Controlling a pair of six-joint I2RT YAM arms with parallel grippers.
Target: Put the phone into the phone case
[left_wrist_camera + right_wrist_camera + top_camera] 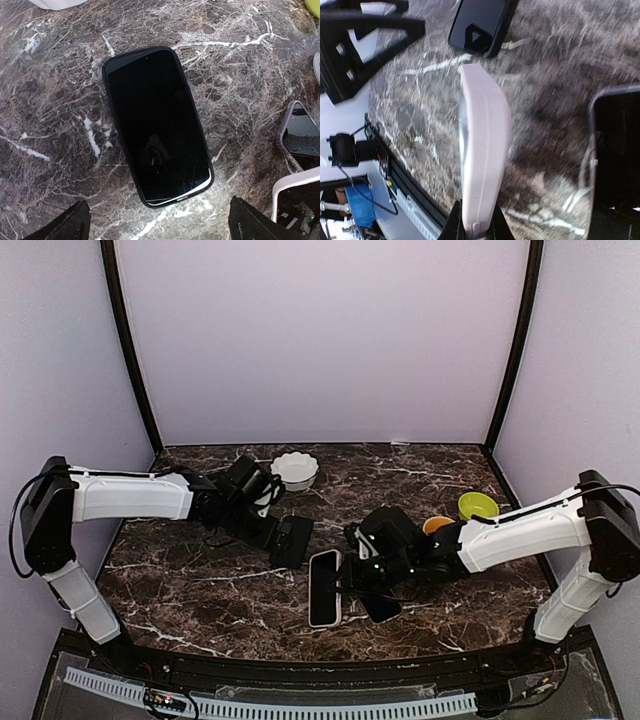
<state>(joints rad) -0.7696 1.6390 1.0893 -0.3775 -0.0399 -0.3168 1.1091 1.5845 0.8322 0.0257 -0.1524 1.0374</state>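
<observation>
While the left gripper (157, 220) hovered with fingers parted over the marble table (55, 100), the black phone (155, 125) lay flat just ahead of them, untouched | right gripper (476, 227) pinched the white phone case (482, 145) on edge, near that phone | a clear-rimmed second phone (617, 150) lay beside the case.

The top view looks down from behind; both wrist views hang close over the tabletop (200, 590), sharing the dark phone (157, 125).
</observation>
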